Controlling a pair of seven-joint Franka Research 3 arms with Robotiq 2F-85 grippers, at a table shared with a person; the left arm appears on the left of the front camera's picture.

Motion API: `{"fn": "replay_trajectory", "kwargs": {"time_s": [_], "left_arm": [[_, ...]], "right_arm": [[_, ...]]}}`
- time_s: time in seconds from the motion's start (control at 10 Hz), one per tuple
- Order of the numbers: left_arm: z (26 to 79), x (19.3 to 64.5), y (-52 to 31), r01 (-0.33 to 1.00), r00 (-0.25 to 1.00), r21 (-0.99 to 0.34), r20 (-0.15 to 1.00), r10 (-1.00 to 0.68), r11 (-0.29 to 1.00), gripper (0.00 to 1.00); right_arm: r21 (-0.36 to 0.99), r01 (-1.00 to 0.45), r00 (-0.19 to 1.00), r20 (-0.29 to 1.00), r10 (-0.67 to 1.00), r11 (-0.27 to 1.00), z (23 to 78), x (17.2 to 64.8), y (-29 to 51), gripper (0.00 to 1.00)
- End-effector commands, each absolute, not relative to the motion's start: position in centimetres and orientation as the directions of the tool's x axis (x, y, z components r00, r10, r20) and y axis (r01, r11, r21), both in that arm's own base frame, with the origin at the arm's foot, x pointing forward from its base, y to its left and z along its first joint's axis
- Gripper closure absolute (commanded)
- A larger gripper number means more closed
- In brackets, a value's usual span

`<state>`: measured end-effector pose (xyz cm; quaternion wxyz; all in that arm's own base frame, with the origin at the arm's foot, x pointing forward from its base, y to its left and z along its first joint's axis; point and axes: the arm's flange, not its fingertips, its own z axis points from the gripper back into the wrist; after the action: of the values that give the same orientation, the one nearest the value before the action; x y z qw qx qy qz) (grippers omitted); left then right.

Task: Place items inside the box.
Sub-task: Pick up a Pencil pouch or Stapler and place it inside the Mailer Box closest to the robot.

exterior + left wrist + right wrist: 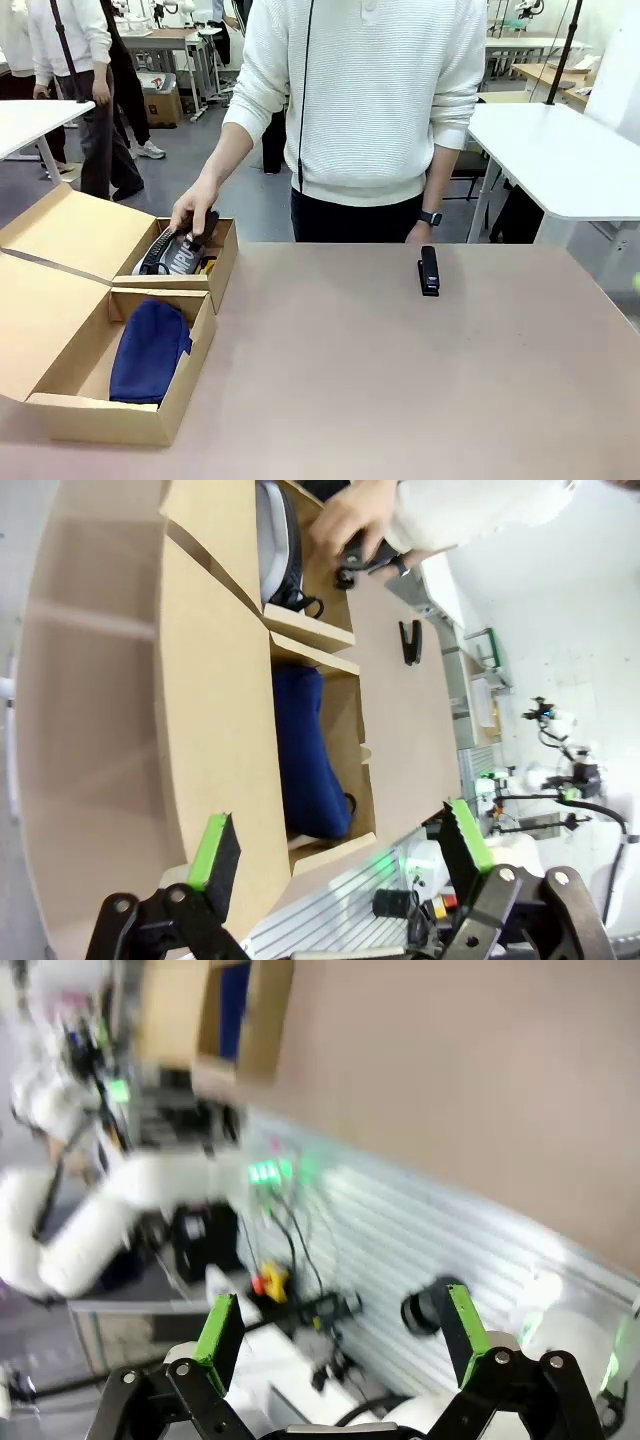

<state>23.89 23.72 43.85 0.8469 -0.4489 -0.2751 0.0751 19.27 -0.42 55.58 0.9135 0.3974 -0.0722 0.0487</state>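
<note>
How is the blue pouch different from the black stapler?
The navy pouch lies inside the nearer cardboard box; the stapler lies out on the bare table. The pouch looks soft and bulky; the stapler is slim and hard. The pouch sits on the robot's left, the stapler at the far edge near the person. Both lie untouched.

We find the pouch (150, 352) in the box (120, 420) at the table's (400, 380) left, the smaller box (222, 262) just behind it, a hand (192, 212) over that one. The stapler (429, 270) lies well right, near the far edge.
</note>
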Motion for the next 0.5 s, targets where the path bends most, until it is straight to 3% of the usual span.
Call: {"fn": "replay_trajectory", "kwargs": {"time_s": [0.0, 0.1, 0.2, 0.4], "left_arm": [[43.8, 24.0, 23.6, 0.152, 0.825, -0.802, 0.425, 0.373, 0.578, 0.0], [43.8, 24.0, 23.6, 0.152, 0.825, -0.802, 0.425, 0.373, 0.578, 0.0], [43.8, 24.0, 23.6, 0.152, 0.825, -0.802, 0.425, 0.373, 0.578, 0.0], [43.8, 24.0, 23.6, 0.152, 0.825, -0.802, 0.425, 0.373, 0.578, 0.0]], "right_arm": [[0.759, -0.083, 0.946, 0.264, -0.188, 0.646, 47.7, 19.2, -1.9, 0.0], [0.773, -0.06, 0.932, 0.271, -0.242, 0.632, 46.7, 19.6, -2.2, 0.0], [0.742, -0.079, 0.974, 0.199, -0.105, 0.666, 55.4, 20.4, -3.7, 0.0], [0.742, -0.079, 0.974, 0.199, -0.105, 0.666, 55.4, 20.4, -3.7, 0.0]]}}
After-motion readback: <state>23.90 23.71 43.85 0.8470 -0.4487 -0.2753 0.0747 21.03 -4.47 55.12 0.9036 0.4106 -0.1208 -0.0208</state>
